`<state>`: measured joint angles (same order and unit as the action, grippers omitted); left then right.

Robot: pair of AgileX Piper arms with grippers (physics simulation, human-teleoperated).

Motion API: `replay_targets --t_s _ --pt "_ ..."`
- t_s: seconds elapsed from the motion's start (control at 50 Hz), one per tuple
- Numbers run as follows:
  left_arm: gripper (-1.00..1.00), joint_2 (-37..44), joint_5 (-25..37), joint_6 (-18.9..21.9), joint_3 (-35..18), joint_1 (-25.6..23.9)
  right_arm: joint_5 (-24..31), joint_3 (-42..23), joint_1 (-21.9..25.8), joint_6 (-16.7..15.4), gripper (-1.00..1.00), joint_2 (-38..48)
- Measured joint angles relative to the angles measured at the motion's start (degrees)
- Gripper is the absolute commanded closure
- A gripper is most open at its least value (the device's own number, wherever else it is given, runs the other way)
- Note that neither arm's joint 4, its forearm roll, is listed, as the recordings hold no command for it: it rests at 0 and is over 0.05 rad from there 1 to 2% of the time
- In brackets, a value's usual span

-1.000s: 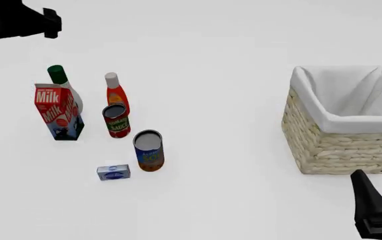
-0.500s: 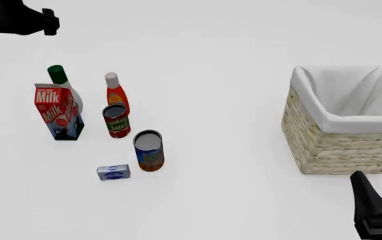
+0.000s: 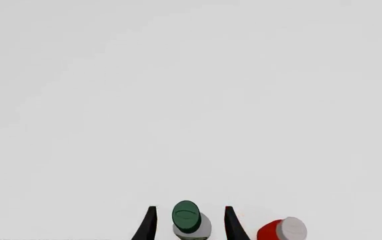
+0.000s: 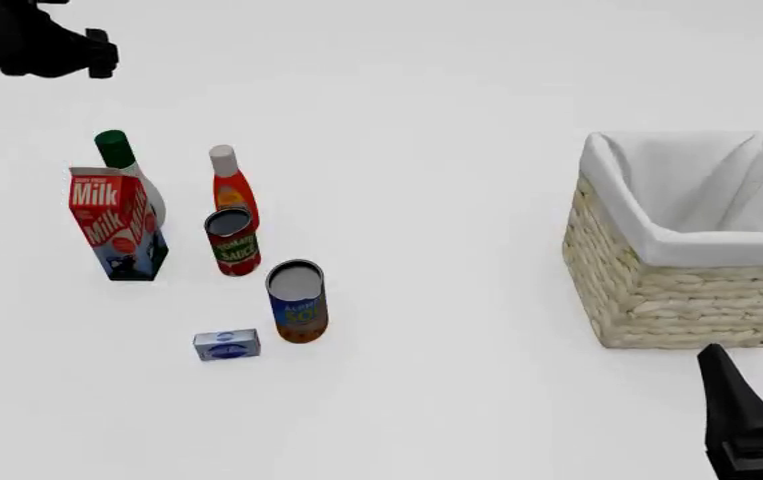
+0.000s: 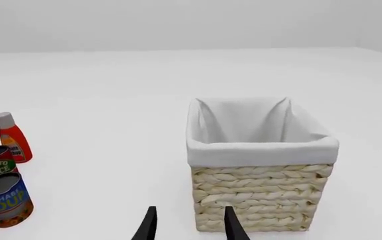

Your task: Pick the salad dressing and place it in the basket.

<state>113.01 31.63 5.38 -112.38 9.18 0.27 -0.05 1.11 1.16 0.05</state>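
The left gripper (image 3: 188, 225) hangs open above the whitish, green-capped salad dressing bottle (image 4: 125, 170) near the table's left edge; the right gripper (image 5: 188, 225), open, faces the square wicker basket (image 4: 675, 290).

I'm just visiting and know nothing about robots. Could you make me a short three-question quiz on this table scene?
1. True or false: the wicker basket with white cloth lining holds groceries.
2. What stands right behind the red milk carton? A) whitish green-capped salad dressing bottle B) blue soup can
3. The left gripper, seen from its wrist camera, is open or shut?

Key: 1 false, nothing shows inside; 2 A; 3 open, fingers either side of the green cap.
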Motion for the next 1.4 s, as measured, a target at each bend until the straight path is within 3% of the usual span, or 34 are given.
replay_targets --t_s 0.6,1.4 --pt "-1.0 7.9 1.0 0.4 -5.1 1.3 0.5 0.0 -0.1 -0.2 -1.0 0.0" --pt "-1.0 10.6 -3.4 0.3 0.8 0.9 1.1 0.0 0.1 -0.1 -1.0 0.0"
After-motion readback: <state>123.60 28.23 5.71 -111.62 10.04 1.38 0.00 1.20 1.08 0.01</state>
